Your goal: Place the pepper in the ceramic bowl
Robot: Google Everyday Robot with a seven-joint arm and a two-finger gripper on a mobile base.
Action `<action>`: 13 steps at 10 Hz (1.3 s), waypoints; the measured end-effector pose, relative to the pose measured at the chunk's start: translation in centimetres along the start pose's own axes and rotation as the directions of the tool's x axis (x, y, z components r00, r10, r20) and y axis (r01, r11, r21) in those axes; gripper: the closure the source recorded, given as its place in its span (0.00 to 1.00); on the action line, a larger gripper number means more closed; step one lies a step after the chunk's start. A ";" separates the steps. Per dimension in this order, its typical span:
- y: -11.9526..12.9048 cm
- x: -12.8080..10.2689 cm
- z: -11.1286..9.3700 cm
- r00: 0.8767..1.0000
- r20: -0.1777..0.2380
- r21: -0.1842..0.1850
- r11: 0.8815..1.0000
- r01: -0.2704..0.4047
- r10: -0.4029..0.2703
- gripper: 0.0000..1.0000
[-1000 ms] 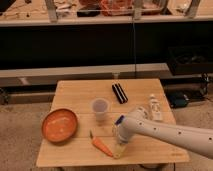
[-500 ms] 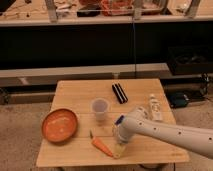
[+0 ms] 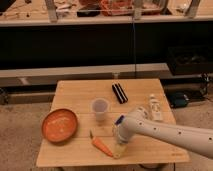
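Dim room with dark shelving at the back and a light wooden desk [image 3: 75, 95] up front. We've got the small orange tapered pepper with a thin green stem [image 3: 102, 146] lying flat near the front edge, to the right of the round orange-brown ceramic bowl [image 3: 45, 131] and not touching it. The white arm's claw [image 3: 119, 149] is down at the pepper's right end; we can't tell how it's set. A translucent plastic cup [image 3: 100, 110] stands just behind the pepper.
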 end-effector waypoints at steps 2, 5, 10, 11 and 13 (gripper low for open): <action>0.0 0.0 0.0 1.000 0.000 0.000 1.000 0.000 0.000 0.20; 0.0 0.0 0.0 1.000 0.000 0.000 1.000 0.000 0.000 0.20; 0.0 0.0 -0.1 1.000 0.001 -0.001 1.000 -0.002 0.002 0.49; -0.1 0.0 -0.3 1.000 0.000 0.002 1.000 -0.001 0.001 0.51; -0.2 -0.1 -0.9 1.000 0.004 0.004 1.000 -0.004 0.004 0.40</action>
